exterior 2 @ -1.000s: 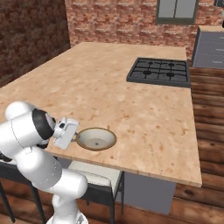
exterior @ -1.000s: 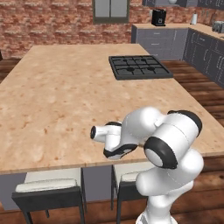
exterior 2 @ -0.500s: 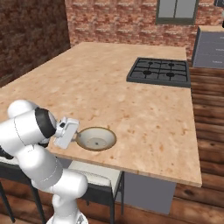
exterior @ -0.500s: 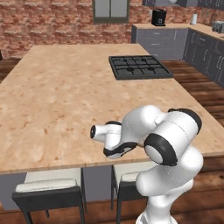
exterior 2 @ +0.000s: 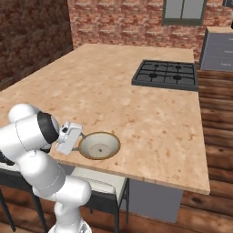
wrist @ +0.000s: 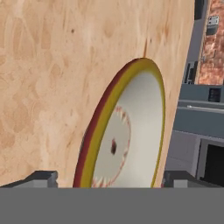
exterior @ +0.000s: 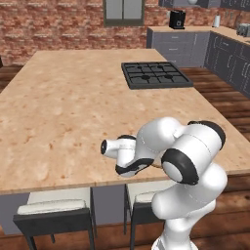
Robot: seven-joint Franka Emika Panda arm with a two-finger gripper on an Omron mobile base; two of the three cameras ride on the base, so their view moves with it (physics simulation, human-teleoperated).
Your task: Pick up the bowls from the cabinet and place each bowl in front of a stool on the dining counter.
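The wide cream bowl (exterior 2: 99, 145) with a tan-brown rim sits upright on the dining counter (exterior 2: 136, 104), close to its near edge and above a stool (exterior 2: 98, 185). My gripper (exterior 2: 80, 143) is at the bowl's left rim. In the hand view the gripper (wrist: 113, 177) is open, its two dark fingertips (wrist: 41, 177) standing wide on either side of the bowl (wrist: 131, 131) and clear of its rim. In the left base view my arm hides most of the bowl; only a tan sliver (exterior: 157, 165) shows.
A black gas cooktop (exterior: 154, 74) is set into the far right of the counter. Two stools (exterior: 53, 207) stand under the near edge. Grey drawer units and a black coffee machine (exterior: 177, 18) line the back wall. Bare stone top stretches left of the bowl.
The jaws have gone from shut on the bowl's rim to wide open, letting go of the bowl. The bowl stays put on the counter and the arm has barely moved.
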